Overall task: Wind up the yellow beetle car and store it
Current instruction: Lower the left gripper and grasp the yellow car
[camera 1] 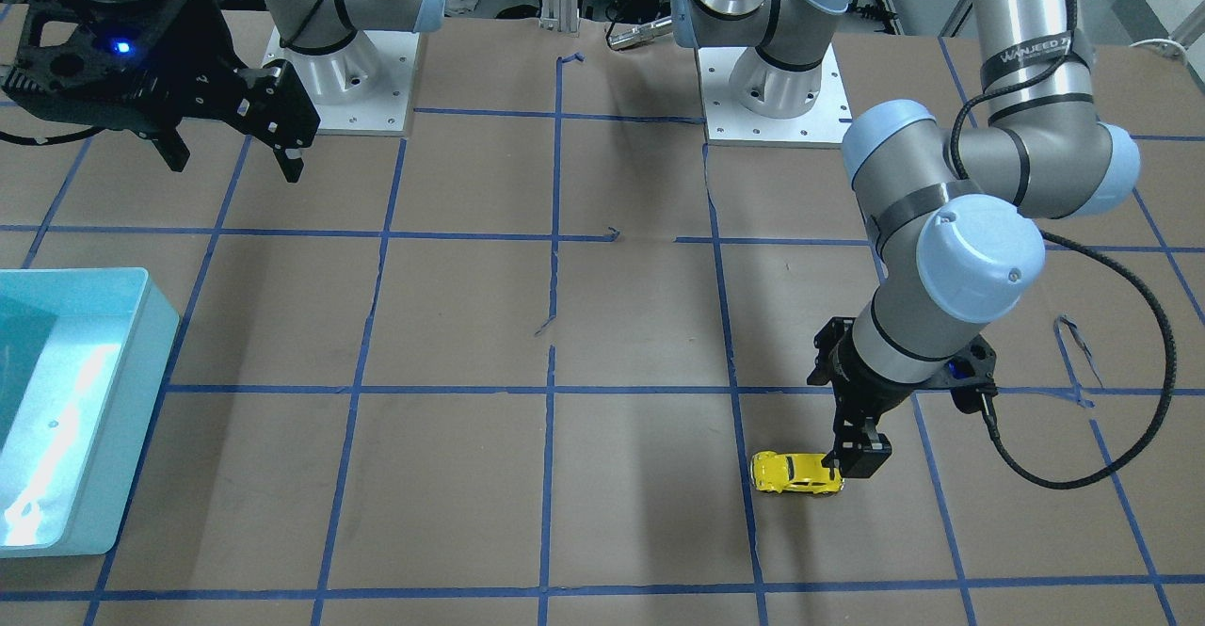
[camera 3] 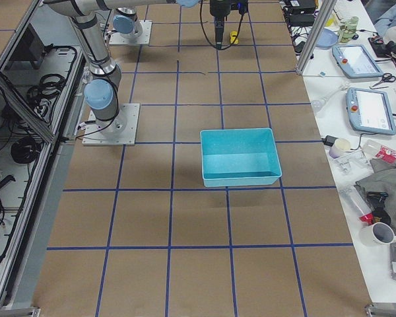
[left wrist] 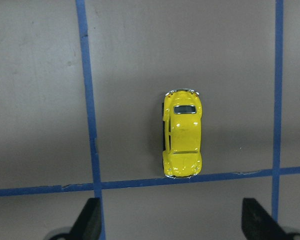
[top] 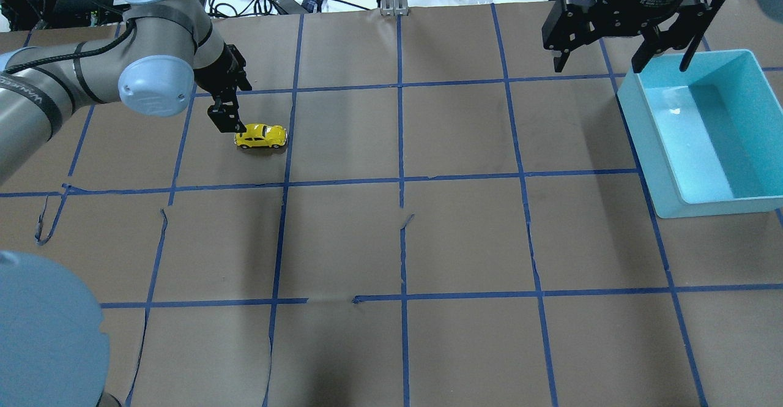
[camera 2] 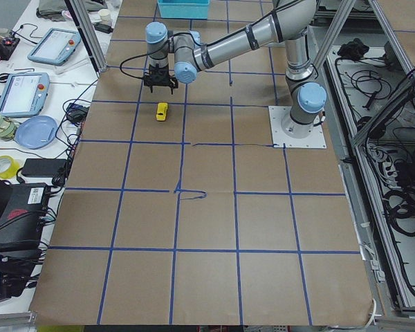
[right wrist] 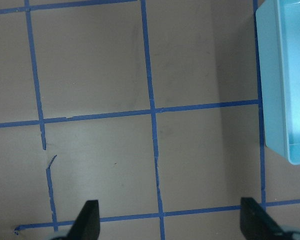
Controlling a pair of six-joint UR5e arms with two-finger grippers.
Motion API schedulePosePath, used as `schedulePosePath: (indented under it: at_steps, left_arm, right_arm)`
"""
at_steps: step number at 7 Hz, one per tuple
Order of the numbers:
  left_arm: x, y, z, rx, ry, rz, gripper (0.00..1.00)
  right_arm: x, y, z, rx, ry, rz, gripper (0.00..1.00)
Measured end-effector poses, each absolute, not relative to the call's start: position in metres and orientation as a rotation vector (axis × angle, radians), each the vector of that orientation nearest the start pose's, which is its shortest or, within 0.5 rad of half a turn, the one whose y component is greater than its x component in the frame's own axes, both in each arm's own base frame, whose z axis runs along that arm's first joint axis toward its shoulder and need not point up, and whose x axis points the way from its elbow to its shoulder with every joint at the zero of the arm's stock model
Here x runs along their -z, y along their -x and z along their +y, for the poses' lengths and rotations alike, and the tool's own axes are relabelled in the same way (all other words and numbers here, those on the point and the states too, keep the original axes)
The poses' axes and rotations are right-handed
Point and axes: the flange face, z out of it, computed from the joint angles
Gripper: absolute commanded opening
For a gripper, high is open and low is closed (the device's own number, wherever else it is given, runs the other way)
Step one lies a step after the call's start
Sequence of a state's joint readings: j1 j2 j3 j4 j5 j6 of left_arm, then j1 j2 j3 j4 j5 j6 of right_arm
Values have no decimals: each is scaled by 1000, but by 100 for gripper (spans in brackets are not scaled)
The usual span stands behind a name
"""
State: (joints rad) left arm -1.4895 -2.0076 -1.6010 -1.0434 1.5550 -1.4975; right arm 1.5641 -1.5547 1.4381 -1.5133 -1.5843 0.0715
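The yellow beetle car point(camera 1: 795, 473) stands on its wheels on the brown table, apart from any gripper. It also shows in the overhead view point(top: 261, 136), the exterior left view point(camera 2: 162, 111) and the left wrist view point(left wrist: 182, 142). My left gripper point(camera 1: 852, 457) hangs well above the table near the car, pointing down. In the left wrist view its fingertips point(left wrist: 90, 220) stand wide apart and empty, with the car ahead of them. My right gripper point(top: 599, 61) is open and empty, held high near the teal bin's far corner.
A teal open bin point(top: 648, 125) stands at the table's right side, seen also in the front view point(camera 1: 141, 344) and the right wrist view point(right wrist: 280, 100). Blue tape lines grid the brown paper. The arm bases point(camera 1: 339, 80) stand at the robot's edge.
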Motion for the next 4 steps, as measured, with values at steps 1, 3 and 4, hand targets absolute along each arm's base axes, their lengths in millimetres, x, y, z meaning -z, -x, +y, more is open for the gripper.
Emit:
schedulePosePath:
  at_steps: [1,3,4]
  left_arm:
    - [-259,82,-651,46,2271,2238,100]
    - [-231,81,-658,26,2262,2226,100]
    - [-220,80,-660,12,2254,2220,100]
  right_arm:
    - [-540,-128,-503,96,-123,3152,100]
    - [-538,-126,-505,90,-102,3170,100]
    - [-537,-124,-506,89,-71,3197,100]
